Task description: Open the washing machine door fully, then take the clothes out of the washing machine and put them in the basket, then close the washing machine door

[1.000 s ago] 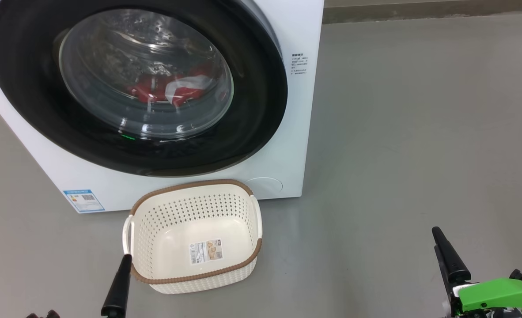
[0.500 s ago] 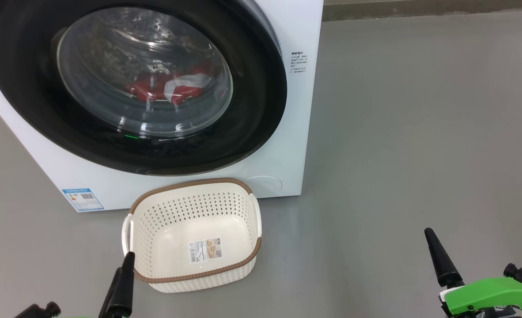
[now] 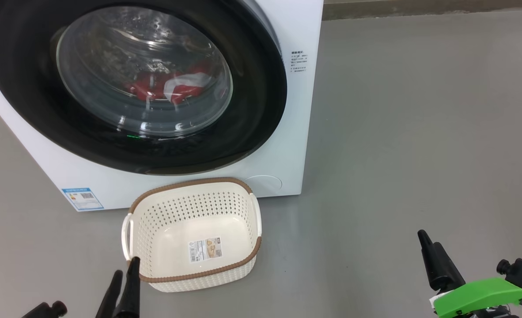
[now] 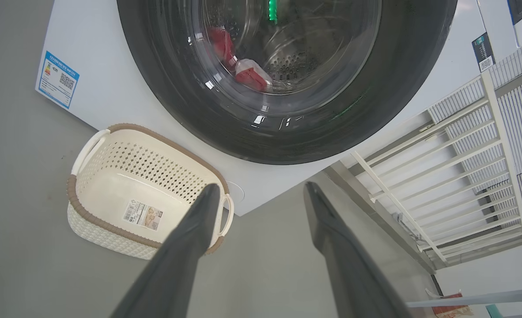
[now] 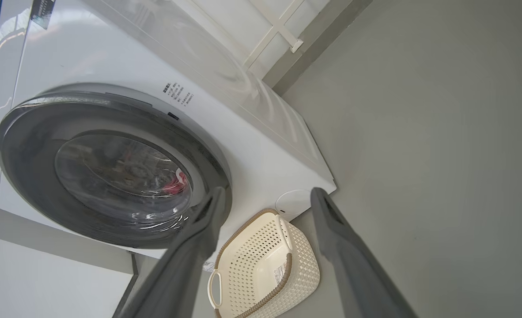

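We recorded the washing machine door [image 3: 261, 110] as glossy black, with a clear, reflective glass window [image 3: 144, 53]. The washing machine [image 3: 298, 26] casing was smooth white with a slight sheen, and its drum [image 4: 294, 68] was perforated steel. The basket [image 3: 190, 207] was matt cream perforated plastic edged in a brown woven-look texture, and carried a paper label [image 3: 205, 250]. The floor [image 3: 420, 132] was smooth matt grey.

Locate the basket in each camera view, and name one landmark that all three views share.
Head view: basket lower centre, left of middle.
Left wrist view: basket lower left.
Right wrist view: basket bottom centre.
Shared landmark: the washing machine door, higher in each picture than the basket.
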You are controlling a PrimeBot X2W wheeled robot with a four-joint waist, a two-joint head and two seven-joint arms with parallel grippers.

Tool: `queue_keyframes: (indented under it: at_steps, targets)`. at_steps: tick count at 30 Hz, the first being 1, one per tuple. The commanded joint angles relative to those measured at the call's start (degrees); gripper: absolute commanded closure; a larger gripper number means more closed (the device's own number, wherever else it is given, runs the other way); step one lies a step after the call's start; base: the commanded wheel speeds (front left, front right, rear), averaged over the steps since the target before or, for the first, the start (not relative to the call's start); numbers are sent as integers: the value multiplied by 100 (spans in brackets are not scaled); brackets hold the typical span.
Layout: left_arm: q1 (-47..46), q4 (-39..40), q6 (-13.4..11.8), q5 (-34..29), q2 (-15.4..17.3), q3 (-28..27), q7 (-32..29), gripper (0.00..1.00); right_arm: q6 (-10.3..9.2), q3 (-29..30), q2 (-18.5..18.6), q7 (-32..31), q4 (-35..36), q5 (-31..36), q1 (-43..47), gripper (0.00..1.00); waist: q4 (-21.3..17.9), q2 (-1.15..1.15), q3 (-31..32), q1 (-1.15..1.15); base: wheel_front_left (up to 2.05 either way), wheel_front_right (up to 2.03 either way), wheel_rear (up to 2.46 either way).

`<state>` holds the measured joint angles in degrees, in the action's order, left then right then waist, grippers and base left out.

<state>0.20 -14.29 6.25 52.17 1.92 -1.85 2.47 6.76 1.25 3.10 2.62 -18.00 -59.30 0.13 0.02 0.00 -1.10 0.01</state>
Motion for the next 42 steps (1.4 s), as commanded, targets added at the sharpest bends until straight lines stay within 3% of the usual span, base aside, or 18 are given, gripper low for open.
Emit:
queue_keyframes:
  at_steps: [1,25,42]
  targets:
    - [-81,195,-30,-216,98,-68,89,0,34,-64,90,86,150,176,-69,0,0,0,1,0,0,0,0]
    - [22,310,-136,-1803,188,16,480,0,47,-252,153,473,206,1657,11,0,-18,0,-4,0,0,0,0]
    - [57,247,-64,-2862,167,-129,769,0,56,-225,184,758,241,2653,78,0,3,0,-54,-1,0,0,0]
